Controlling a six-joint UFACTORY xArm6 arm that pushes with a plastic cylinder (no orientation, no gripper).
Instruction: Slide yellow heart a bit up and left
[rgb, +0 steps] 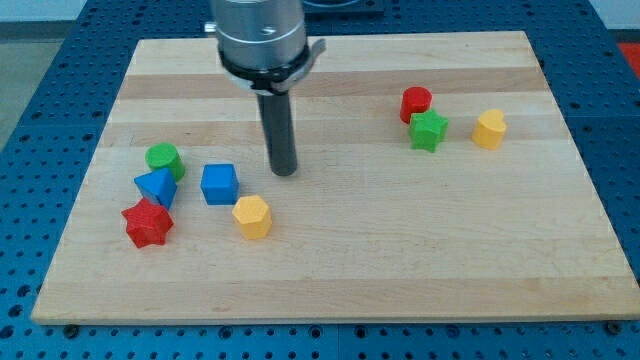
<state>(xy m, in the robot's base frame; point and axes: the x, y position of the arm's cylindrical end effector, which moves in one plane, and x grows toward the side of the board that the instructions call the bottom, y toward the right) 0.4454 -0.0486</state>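
Observation:
The yellow heart (489, 129) lies at the view's right, just right of a green star (428, 130) and a red cylinder (416, 103). My tip (285, 172) rests on the board left of centre, far to the left of the yellow heart and touching no block. The nearest blocks to my tip are a blue cube (219, 184) to its left and a yellow hexagon (252, 216) below and left of it.
A green cylinder (163, 159), a blue triangle (156, 186) and a red star (148, 223) cluster at the view's left. The wooden board (340, 280) sits on a blue perforated surface; its right edge runs close to the heart.

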